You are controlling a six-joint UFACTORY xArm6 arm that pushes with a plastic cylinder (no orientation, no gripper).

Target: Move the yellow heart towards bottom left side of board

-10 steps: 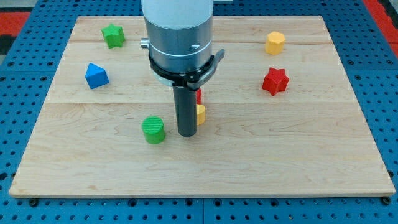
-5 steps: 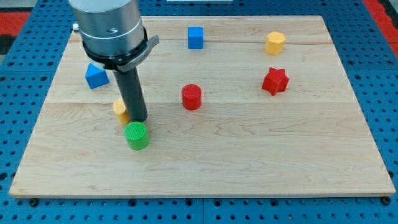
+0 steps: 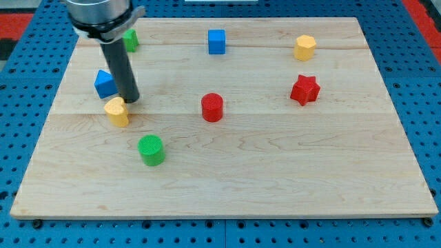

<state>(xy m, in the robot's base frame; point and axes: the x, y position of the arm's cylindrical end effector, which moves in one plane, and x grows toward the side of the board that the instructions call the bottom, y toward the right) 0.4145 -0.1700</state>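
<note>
The yellow heart lies on the wooden board at the view's left, at about the middle height. My tip stands just above and to the right of the heart, close to it or touching it. The blue block sits just to the left of my rod. The green cylinder lies below and to the right of the heart.
A red cylinder is near the middle. A blue cube is at the top centre. A yellow hexagonal block and a red star are at the right. A green block is partly hidden behind my arm at top left.
My rod moved from the board's middle to the left, carrying the yellow heart leftward past the green cylinder. The green cylinder shifted left and slightly down. My tip now sits above the heart.
</note>
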